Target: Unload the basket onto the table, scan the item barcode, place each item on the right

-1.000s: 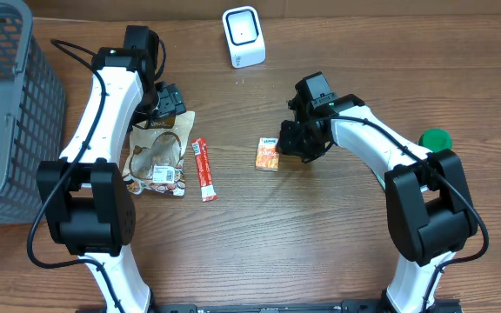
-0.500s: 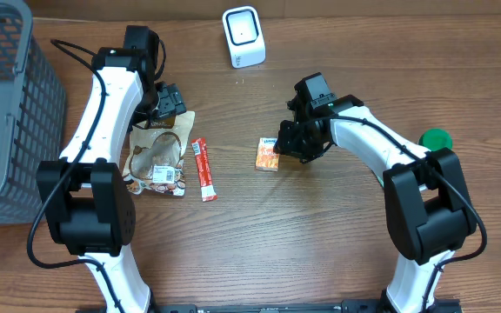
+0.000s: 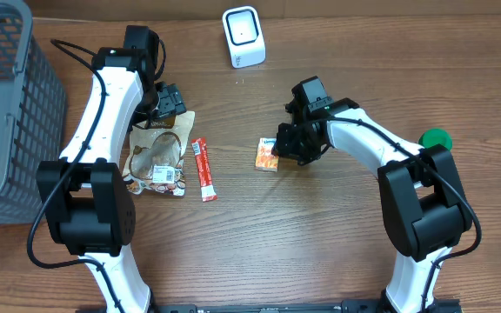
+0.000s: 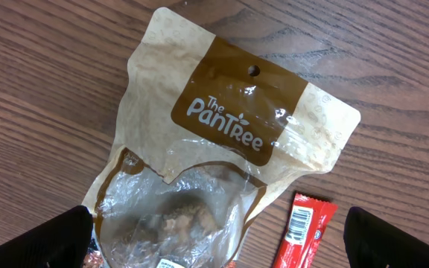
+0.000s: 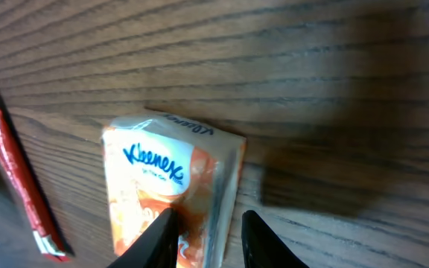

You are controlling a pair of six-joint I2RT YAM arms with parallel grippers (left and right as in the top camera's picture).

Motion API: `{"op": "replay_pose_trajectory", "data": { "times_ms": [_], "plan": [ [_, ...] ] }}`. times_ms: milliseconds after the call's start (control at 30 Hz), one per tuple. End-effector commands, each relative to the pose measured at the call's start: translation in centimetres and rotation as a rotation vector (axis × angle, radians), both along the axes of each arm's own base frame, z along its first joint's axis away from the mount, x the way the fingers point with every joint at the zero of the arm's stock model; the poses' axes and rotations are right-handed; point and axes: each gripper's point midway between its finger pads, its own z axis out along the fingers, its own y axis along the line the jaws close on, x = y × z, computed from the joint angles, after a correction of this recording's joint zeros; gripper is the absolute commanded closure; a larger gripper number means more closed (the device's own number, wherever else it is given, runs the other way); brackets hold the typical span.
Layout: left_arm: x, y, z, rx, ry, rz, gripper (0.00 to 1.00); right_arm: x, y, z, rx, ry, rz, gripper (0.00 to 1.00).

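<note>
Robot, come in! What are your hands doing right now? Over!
Left gripper open wide above the snack bag. Right gripper narrow, fingers astride the Kleenex pack edge; grip unclear. Pack flat on table. Nothing between it and the scanner.

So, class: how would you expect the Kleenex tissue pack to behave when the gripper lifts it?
The Kleenex tissue pack will probably squash rather than resist, since its film wrapper looks soft and crinkled. It is likely light for its size, being tissues. The glossy film may slip under a light grip.
</note>
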Motion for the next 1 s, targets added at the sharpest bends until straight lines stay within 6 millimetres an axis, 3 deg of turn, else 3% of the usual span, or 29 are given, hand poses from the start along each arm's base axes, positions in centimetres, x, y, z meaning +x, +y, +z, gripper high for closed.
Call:
{"op": "replay_pose_trajectory", "data": {
  "times_ms": [0,167,733,833,967],
  "plan": [
    [0.5,0.1,0.3,0.012,-0.012,0.001,0.0,-0.9,0.0,-1.0,-0.001,0.03,-0.012,0.71],
    [0.5,0.1,0.3,0.012,-0.012,0.001,0.0,-1.3,-0.2,-1.5,-0.003,0.036,-0.012,0.8],
    [0.5,0.1,0.3,0.012,-0.011,0.001,0.0,-0.7,-0.3,-1.3,0.003,0.02,-0.02,0.89],
    [0.5,0.1,0.3,0.012,-0.012,0.001,0.01,-0.7,-0.3,-1.3,0.004,0.02,-0.02,0.96],
    [0.5,0.1,0.3,0.012,-0.011,0.001,0.0,-0.1,-0.5,-0.4,0.025,0.007,-0.031,0.97]
  ]
}}
